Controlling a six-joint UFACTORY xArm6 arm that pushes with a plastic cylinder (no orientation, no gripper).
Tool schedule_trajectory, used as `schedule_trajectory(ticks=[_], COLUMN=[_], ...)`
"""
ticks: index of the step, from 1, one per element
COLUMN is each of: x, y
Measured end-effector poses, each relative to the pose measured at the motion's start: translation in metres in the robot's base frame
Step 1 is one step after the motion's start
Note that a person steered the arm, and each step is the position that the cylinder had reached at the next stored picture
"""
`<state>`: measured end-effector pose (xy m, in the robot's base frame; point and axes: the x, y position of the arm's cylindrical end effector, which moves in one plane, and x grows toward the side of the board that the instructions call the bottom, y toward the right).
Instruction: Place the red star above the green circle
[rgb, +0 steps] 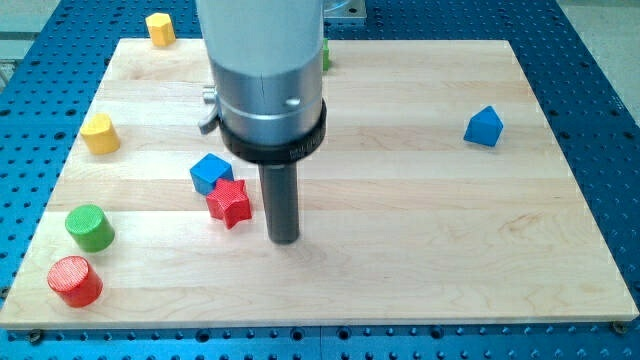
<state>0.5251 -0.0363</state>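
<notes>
My tip (285, 238), a bare rod holding nothing, is sitting just right of the red star (229, 203), which is touching the blue cube (210, 172) and lying well right of the green circle (90, 227), so a leftward push is risking dragging that cube along.

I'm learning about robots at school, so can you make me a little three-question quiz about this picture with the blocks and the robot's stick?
1. True or false: my tip is just to the view's right of the red star.
2. Which block touches the red star? A) the blue cube B) the green cylinder C) the red cylinder
3. Fill in: the blue block sitting alone is on the view's ______ side of the wooden board.

Key
1. True; the tip is beside the star, with a small gap.
2. A; the cube sits against the star's upper left.
3. right
</notes>
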Motion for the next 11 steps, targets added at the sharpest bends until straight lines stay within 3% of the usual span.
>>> schedule_trajectory(ticks=[1,2,3,6,8,11], x=[-0.026,-0.011,0.043,-0.014,-0.042,-0.042], y=[-0.028,-0.091,-0.084,-0.137,-0.125,-0.143])
